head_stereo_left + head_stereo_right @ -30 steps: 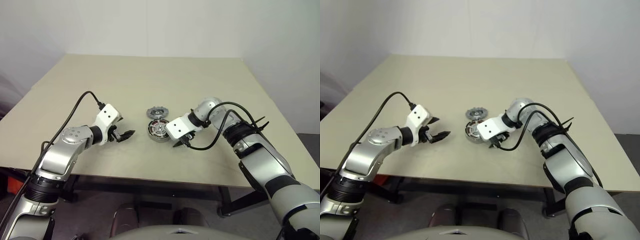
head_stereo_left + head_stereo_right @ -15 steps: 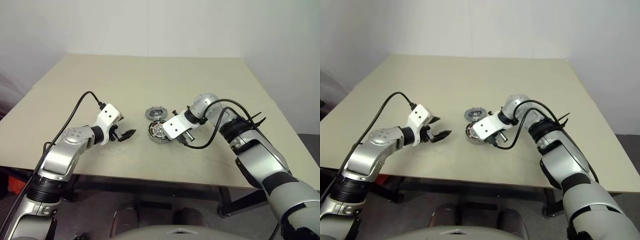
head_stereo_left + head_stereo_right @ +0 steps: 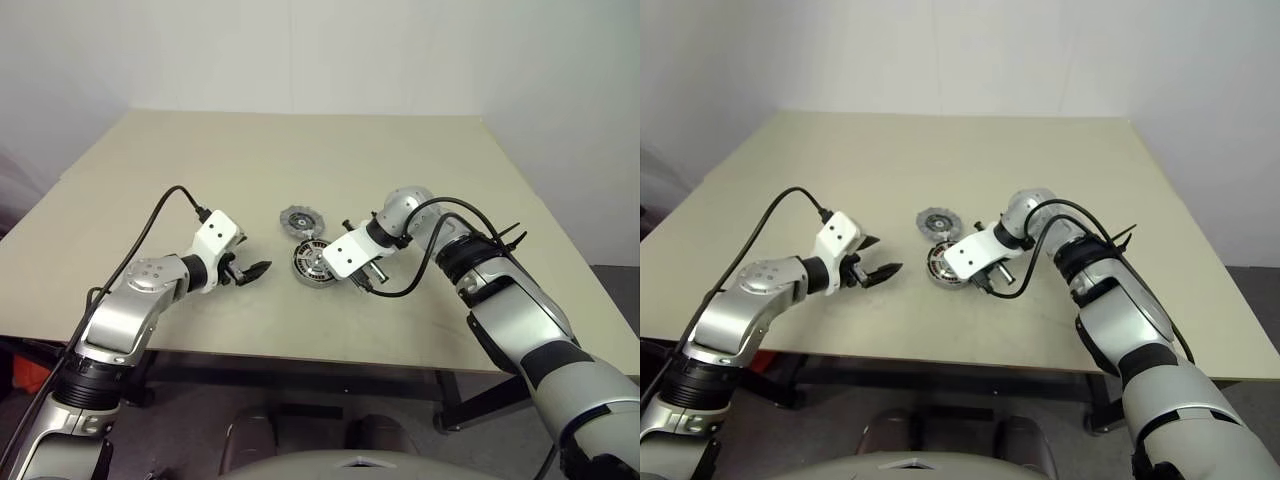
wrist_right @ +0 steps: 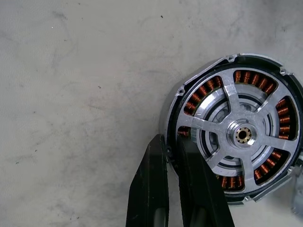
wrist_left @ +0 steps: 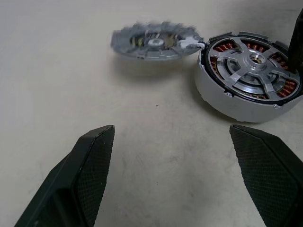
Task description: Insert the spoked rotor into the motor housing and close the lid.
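One motor housing (image 3: 313, 264) sits at frame centre on the counter (image 3: 300, 160), with one spoked rotor (image 4: 241, 135) seated inside. One lid (image 3: 296, 219) lies just above and left of it. Two hands are present: the left hand (image 3: 252, 270) spread wide, empty; the right hand (image 4: 171, 156) pinched narrow on the housing rim.

On the worktop (image 3: 420, 170) the motor housing (image 3: 313, 264) sits near the front edge, with the spoked rotor (image 4: 241, 136) lying inside it. The lid (image 3: 295, 219) is held tilted off the worktop just behind the housing and a little to its left (touching its rim). The left gripper (image 3: 252, 270) hangs left of the housing, apart from it; the right gripper (image 4: 171, 146) stands at the housing's right rim.
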Robot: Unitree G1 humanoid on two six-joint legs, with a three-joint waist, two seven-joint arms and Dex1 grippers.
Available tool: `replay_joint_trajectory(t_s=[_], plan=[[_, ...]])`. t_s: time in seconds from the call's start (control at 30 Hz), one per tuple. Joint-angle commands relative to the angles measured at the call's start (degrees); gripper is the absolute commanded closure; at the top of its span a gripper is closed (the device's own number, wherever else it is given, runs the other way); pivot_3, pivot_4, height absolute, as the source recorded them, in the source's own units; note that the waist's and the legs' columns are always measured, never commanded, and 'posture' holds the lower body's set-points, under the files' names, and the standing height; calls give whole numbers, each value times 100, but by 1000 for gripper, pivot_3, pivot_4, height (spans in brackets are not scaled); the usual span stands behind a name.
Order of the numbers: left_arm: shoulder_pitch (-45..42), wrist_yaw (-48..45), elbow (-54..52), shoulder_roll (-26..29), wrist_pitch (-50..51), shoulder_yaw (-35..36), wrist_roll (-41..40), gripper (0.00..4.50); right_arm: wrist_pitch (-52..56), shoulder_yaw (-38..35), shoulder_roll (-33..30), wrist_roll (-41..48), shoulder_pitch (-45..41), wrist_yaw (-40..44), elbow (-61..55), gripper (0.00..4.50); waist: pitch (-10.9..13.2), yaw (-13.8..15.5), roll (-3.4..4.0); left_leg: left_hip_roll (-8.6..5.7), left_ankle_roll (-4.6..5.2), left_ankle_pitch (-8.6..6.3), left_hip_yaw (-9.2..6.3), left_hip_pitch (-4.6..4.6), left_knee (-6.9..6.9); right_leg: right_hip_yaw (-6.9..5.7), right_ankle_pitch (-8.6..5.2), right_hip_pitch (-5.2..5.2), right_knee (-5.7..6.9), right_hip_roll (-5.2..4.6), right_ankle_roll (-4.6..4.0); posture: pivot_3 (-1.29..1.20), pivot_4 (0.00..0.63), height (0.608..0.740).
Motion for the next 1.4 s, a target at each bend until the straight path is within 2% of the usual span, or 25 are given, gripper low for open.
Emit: replay_joint_trajectory(t_s=[0.03, 0.2, 0.3, 0.43, 0.57, 0.77, 0.87, 1.07, 1.27, 1.4], plan=[[-44, 45, -172, 11, -55, 196, -23, 398, -41, -38, 44, -51, -164, -150, -16, 4499, 0, 0, 0, 0, 0, 0, 0, 0, 0, 0, 0, 0, 0, 0, 0, 0, 0, 740], [-31, 81, -190, -20, -41, 190, -28, 398, -1, -89, 39, -93, -201, -305, 19, 4499, 0, 0, 0, 0, 0, 0, 0, 3, 0, 0, 1, 1, 0, 0, -1, 0, 0, 740], [-16, 115, -197, -49, -37, 192, -31, 398, 518, -281, 39, 139, -154, -168, -107, 4499, 0, 0, 0, 0, -1, 0, 0, 4, 0, 0, 1, 1, 0, 0, -2, 0, 0, 740], [51, 165, -197, -94, -55, 211, -22, 398, 2652, -601, 21, 673, 198, 404, -1147, 4499, 1, 18, 1, -1, 0, 0, 0, 0, 0, 1, 2, 2, 0, 0, -3, 0, 0, 740], [128, 224, -238, -130, -50, 243, -25, 398, 4348, -483, -389, 712, 818, 871, -2610, 4499, 1, 85, 1, 0, 3, -1, -1, -21, -1, -1, 0, -10, -10, 0, 0, 0, 0, 740], [222, 300, -348, -146, -1, 288, -44, 398, 6459, -205, -500, 863, 1116, 900, -3831, 4499, 1, 164, 1, -2, 10, -7, 1, -21, -5, -1, -6, -10, -17, 0, 10, 0, 0, 740], [275, 323, -415, -138, 32, 325, -55, 398, 8200, -240, 48, 962, 807, 319, -3706, 4499, 3, 152, 3, -2, 3, -3, 1, -1, -9, 1, -7, 2, -12, 0, 11, 0, 0, 740], [389, 380, -558, -119, 106, 393, -76, 398, 10542, -656, 1081, 1213, 121, -942, -2847, 4499, 4, 82, 5, -3, -24, 12, 1, 36, -33, 13, -22, 8, -2, 1, 37, 0, 0, 740], [544, 460, -746, -85, 210, 533, -102, 398, 11050, -1692, 1980, 1303, -391, -2786, -1418, 4499, 6, 15, 9, -9, -40, 19, -2, 72, -52, 23, -29, 17, -1, 2, 48, 0, 0, 740], [656, 520, -901, -80, 284, 599, -116, 398, 11006, -2323, 2327, 1488, -630, -3713, -884, 4499, 9, 14, 14, -16, -42, 19, -7, 86, -52, 28, -31, 19, -1, 2, 52, 0, 0, 740]])
